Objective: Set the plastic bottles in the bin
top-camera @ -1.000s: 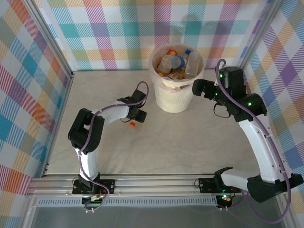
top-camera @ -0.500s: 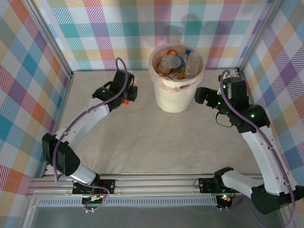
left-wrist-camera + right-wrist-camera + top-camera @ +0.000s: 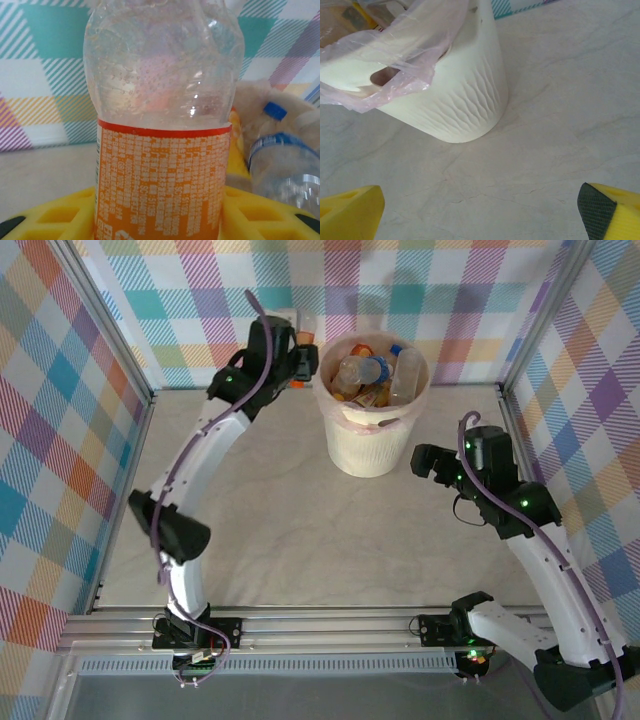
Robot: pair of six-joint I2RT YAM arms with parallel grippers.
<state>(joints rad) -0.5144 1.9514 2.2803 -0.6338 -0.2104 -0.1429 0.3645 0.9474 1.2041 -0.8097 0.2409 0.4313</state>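
As left tool rose, bottle reached bin rim.

A robotics lab cell: aluminium frame posts hold plaid backdrop walls around a marbled tabletop, with left arm and right arm bolted to its front rail.

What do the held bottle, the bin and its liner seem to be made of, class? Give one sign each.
Bottle: likely thin clear plastic, glossy; see-through, dented.
Bin: probably hard cream plastic, matte; moulded ripple pattern.
Liner: thin pinkish plastic film; translucent, crumpled over the rim.
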